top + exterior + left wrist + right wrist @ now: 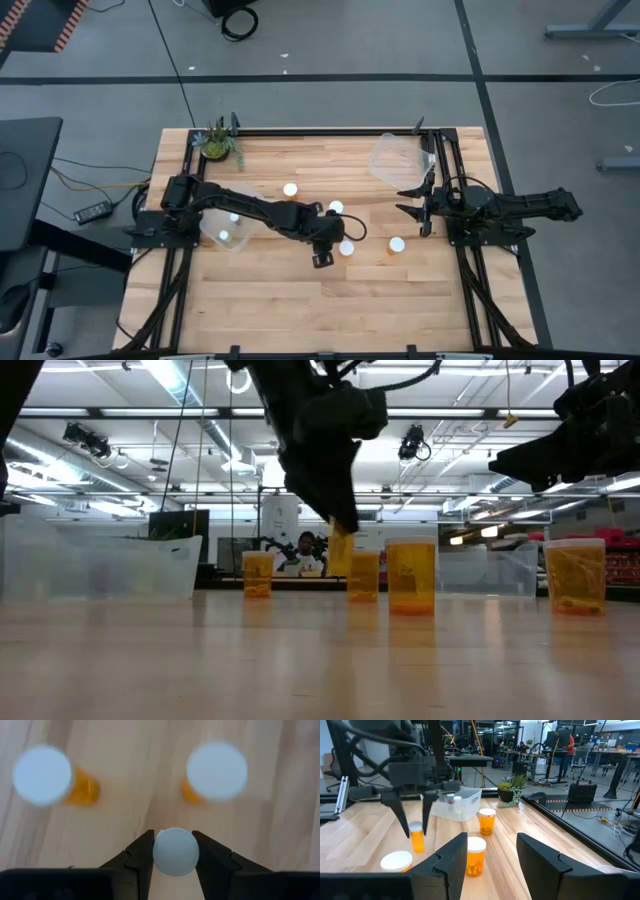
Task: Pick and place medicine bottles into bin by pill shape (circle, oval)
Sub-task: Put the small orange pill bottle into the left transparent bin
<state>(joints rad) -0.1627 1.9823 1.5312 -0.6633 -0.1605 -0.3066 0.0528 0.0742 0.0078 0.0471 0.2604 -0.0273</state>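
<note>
The left end effector [175, 851] sits mid-counter with its fingers pinching a small bottle [175, 851] by the sides — cap up, long axis upright, dead centre between the fingers, and in the low view it looks clear of the counter [300, 300]. Two more bottles [42, 775] stand just beyond it, and the clear bin [228, 232] holding bottles lies back toward the left arm's base. The right end effector [415, 205] waits at the right edge, fingers partly open — well apart from this bottle.

Wooden table [300, 300] bears bottles [397, 244], bins [400, 158], plant [216, 146].
</note>
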